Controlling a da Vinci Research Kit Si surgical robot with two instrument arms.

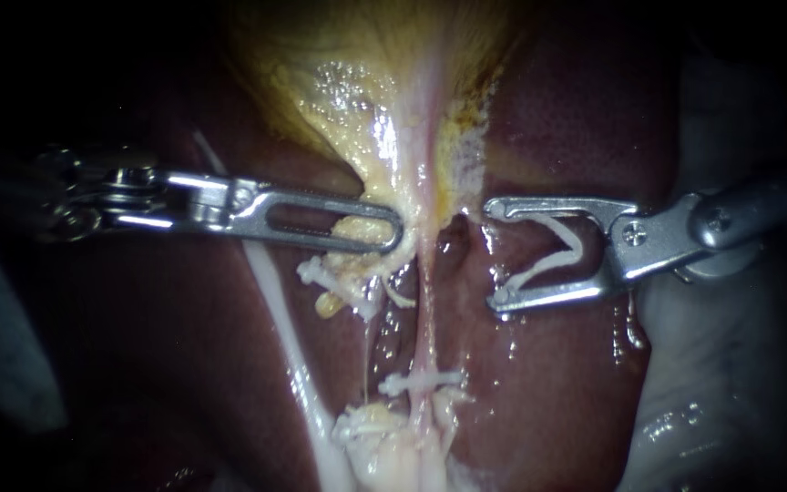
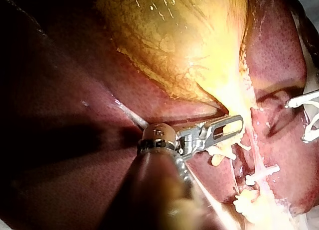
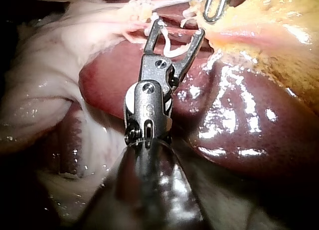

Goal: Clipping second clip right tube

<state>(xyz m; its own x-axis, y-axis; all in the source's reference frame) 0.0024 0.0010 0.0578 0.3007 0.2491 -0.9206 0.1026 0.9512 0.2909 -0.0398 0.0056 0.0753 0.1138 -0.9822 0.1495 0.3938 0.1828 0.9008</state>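
Observation:
The right tube (image 1: 425, 310) is a pale pink strand running down from the yellow gallbladder (image 1: 357, 82). A white clip (image 1: 423, 379) crosses it low down. My right instrument (image 1: 495, 255) stands to the right of this tube, above that clip and clear of it. Its jaws stand wide apart, holding a white V-shaped clip (image 1: 553, 255) between them; it also shows in the right wrist view (image 3: 179, 30). My left instrument (image 1: 392, 235) has its slotted jaws shut on the gallbladder's neck, left of the tube.
Another white clip (image 1: 319, 271) sits on the strand left of the right tube, below my left instrument. A long white strand (image 1: 280, 301) runs down over the dark liver (image 1: 557, 118). Pale fatty tissue (image 1: 384, 446) lies at the bottom and pale wet tissue (image 1: 740, 383) at the right.

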